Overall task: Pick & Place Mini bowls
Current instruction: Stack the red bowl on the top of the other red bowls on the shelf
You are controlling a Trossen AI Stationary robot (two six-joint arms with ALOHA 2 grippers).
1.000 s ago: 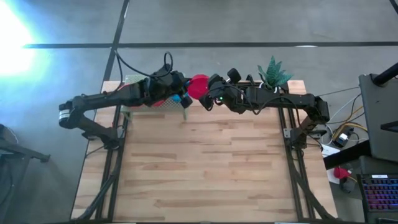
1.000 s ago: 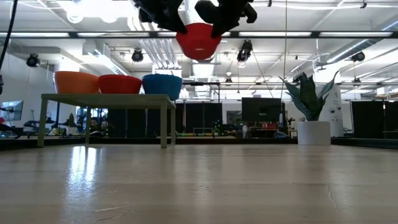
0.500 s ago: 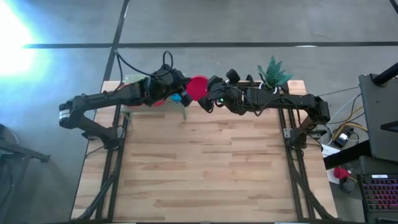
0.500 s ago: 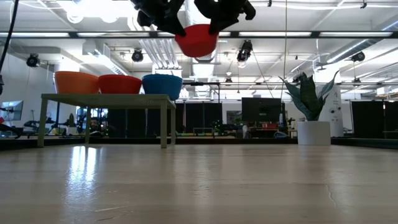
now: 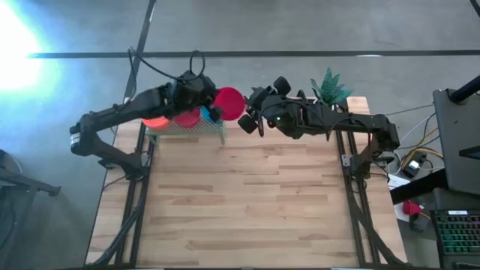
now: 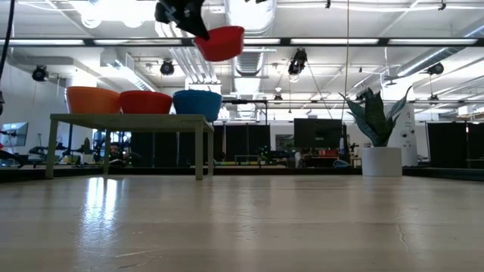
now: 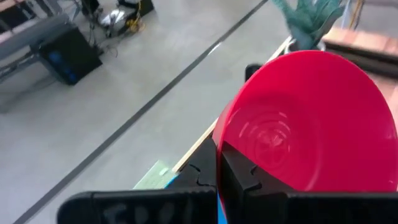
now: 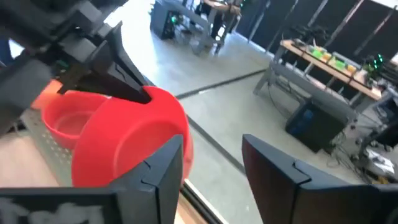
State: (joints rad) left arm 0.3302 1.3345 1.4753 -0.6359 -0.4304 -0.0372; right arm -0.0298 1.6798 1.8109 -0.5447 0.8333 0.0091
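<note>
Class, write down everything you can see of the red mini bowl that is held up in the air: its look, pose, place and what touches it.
The red mini bowl is small, round and shallow, plain glossy red, plastic by its look, with faint rings moulded in its floor. It hangs tilted high above the table's far edge, right of the green stand with three other bowls. The left pincer is clamped on its rim, one finger inside and one outside. The right pincer stands open beside it, not touching.

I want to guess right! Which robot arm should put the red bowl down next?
Probably the left. Its tool is shut on the rim of the red bowl, held up in the air near the small table. The right tool is open, holding nothing, with the bowl just beyond it.
</note>
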